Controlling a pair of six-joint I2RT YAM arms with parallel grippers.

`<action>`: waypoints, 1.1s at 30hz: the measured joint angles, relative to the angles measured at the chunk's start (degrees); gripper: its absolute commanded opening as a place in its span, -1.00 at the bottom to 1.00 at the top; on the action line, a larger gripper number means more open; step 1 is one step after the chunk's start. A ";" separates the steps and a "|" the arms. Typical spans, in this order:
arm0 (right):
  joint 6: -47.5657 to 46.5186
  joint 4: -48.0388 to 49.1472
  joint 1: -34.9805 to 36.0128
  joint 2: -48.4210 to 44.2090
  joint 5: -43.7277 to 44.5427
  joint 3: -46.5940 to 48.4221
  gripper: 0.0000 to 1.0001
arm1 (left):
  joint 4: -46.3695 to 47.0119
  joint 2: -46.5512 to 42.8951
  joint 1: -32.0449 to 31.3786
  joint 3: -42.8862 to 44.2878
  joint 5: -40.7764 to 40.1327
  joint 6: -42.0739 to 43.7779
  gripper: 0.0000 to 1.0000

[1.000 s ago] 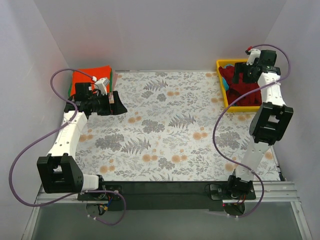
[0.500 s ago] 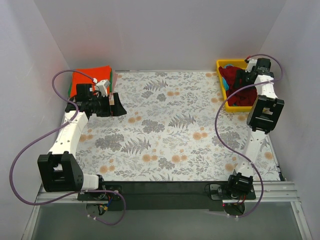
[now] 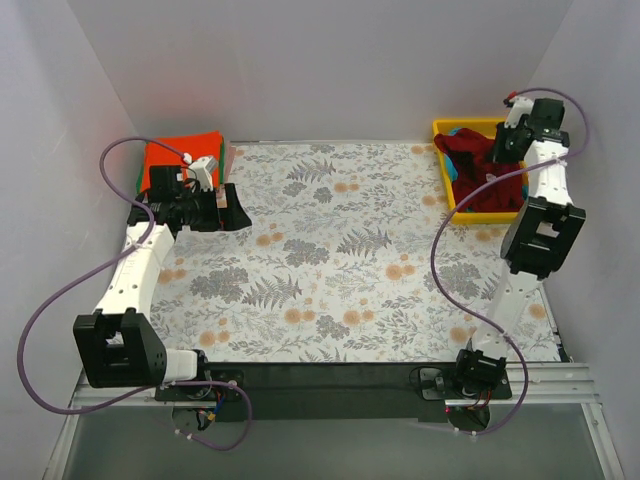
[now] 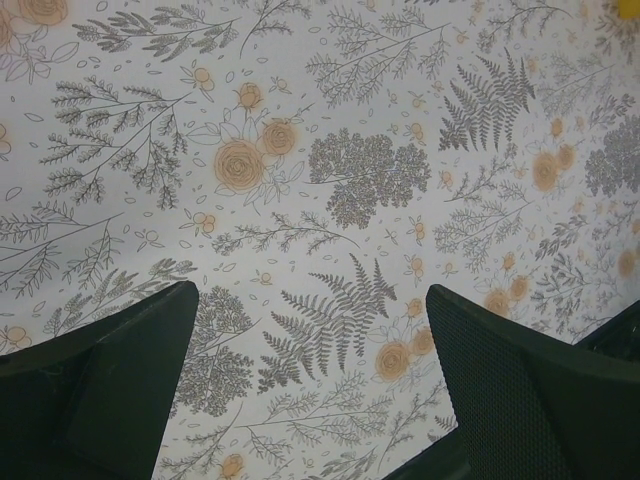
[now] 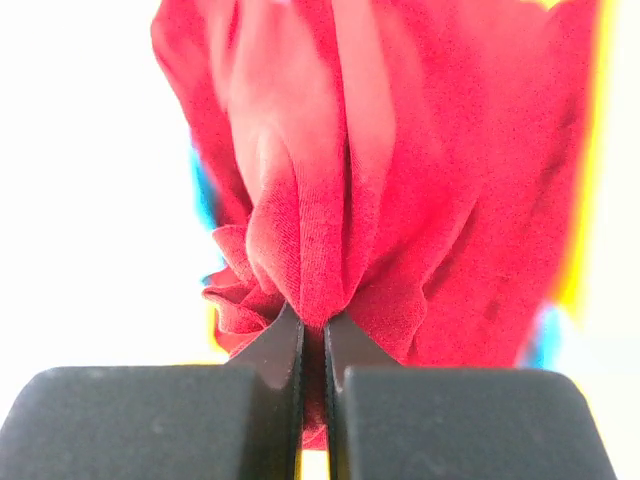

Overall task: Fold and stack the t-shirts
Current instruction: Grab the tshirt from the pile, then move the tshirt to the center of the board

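Your right gripper [image 5: 312, 335] is clamped on a bunched fold of the maroon t-shirt [image 5: 340, 170], its two pads nearly meeting with only a thin ridge of cloth between them. Pinching a gathered fold like this should give you a firm hold while the rest of the cloth trails loose. In the top view that shirt is at the upper right of the frame, drawn up over the yellow bin [image 3: 441, 130] with much of it lying inside. I judge you are pulling it out to bring it onto the floral tablecloth [image 3: 340, 250] for folding. Your left gripper [image 4: 310, 300] is spread wide and holds nothing, hovering over the tablecloth just in front of the folded stack [image 3: 180, 158], topped in orange-red, at the upper left. It looks parked there, ready to take a second corner once the shirt arrives.
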 measured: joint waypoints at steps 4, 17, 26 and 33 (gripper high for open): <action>0.15 -0.37 -0.55 -12.94 -1.44 0.74 -0.97 | 0.26 -2.67 0.00 -0.02 0.22 -0.17 0.96; 9.22 18.47 -0.59 -37.33 -11.19 2.47 -0.97 | 1.97 -10.82 0.00 -0.07 -1.60 -1.66 0.97; 27.28 39.47 0.68 -39.34 -15.76 6.43 -0.97 | 3.04 -12.04 0.00 -0.24 -3.50 -2.69 0.96; 37.90 49.37 6.97 -42.03 -17.64 5.22 -0.97 | 3.08 -13.20 0.00 -0.24 -5.33 -3.13 0.96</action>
